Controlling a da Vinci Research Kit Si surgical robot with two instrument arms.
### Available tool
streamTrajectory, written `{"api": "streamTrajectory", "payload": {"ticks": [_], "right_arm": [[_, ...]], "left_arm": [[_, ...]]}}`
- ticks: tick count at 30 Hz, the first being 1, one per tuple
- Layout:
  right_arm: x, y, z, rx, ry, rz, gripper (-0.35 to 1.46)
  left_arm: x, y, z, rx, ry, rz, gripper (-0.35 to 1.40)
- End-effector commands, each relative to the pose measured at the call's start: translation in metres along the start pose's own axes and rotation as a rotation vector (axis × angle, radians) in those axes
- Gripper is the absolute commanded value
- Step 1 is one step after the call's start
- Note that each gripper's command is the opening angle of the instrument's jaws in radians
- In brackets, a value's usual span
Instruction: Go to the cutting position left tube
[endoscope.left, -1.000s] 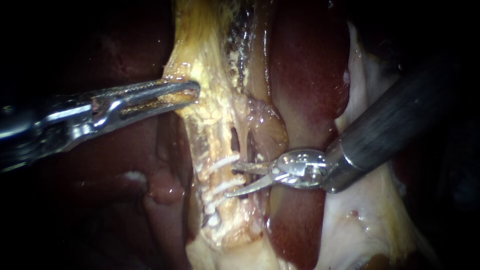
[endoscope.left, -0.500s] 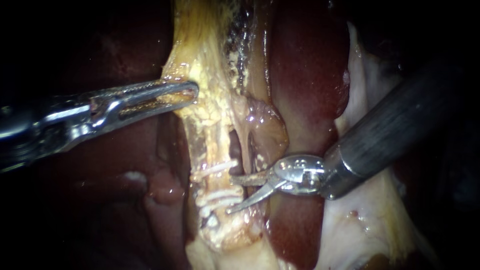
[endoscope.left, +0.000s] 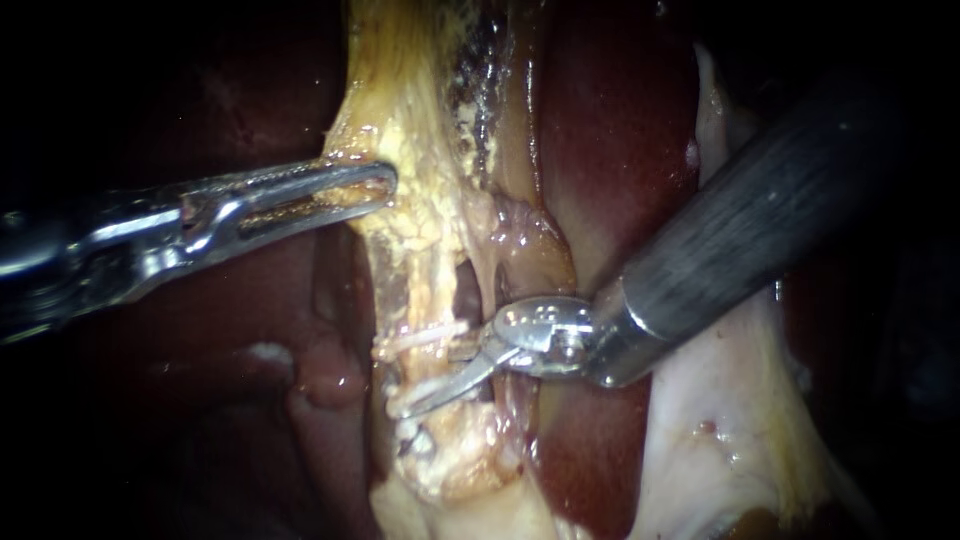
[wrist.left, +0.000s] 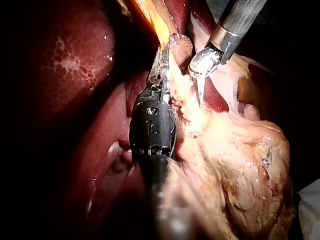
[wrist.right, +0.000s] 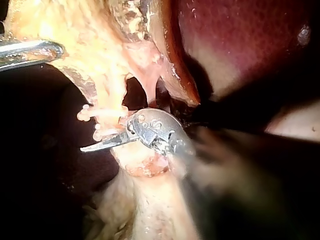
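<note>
Dark red, glossy liver (endoscope.left: 620, 130) fills the background on both sides of the field, and everything of concern lies on it. Down the middle runs a pale yellow, lumpy fatty band (endoscope.left: 400, 80) of tissue, its long axis near vertical in the endoscope view.

Instruments, counted: two.
- My left instrument (endoscope.left: 375, 185), a long silver pair of slotted jaws, comes in nearly level. Its jaws are pressed together on the edge of the fatty band, high up and well apart from the work site.
- My right instrument (endoscope.left: 428, 380), a dark grey shaft ending in two short curved blades, comes in from the upper right. It is plainly the one nearer the target.

Tubes, counted: two, parted by a small dark window.
- The left tube (endoscope.left: 420, 290) is the pale yellow one that carries the fatty band downward.
- The right tube (endoscope.left: 491, 288) is a thin pinkish strand just beside the right instrument's hinge.

Thin white clips on the left tube: one (endoscope.left: 420, 338) above the blades and at least one more below (the lower blade covers part of that group, so no firm total).

The blades stand spread and point crosswise to the left tube. The lower blade lies over the tube's front, between the upper and lower clips.

Judgement: the cutting position is all but reached. Whether the tube sits fully between the blades cannot be told.
</note>
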Motion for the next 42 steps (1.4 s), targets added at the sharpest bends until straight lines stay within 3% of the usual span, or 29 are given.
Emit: {"api": "streamTrajectory", "payload": {"ticks": [1, 10, 14, 25, 42], "right_arm": [[0.0, -0.0001, 0.0, 0.003, 0.005, -0.002, 1.33], [0.0004, -0.0008, 0.0005, 0.064, 0.021, 0.055, 1.23], [0.0004, -0.0009, 0.001, 0.08, 0.014, 0.156, 1.18], [0.0003, 0.0006, 0.0022, 0.061, 0.011, 0.386, 1.16], [-0.0006, 0.0012, 0.0027, 0.058, 0.006, 0.436, 1.13]], "left_arm": [[0.0001, 0.0003, 0.0001, 0.001, 0.0, -0.001, -0.35], [0.0003, 0.0012, 0.0002, 0.0, 0.0, 0.0, -0.35], [0.0003, 0.0011, 0.0003, -0.001, 0.0, 0.0, -0.35], [0.0005, 0.001, 0.0005, -0.003, -0.001, 0.001, -0.35], [0.0006, 0.0009, 0.0006, -0.004, -0.001, 0.001, -0.35]]}}
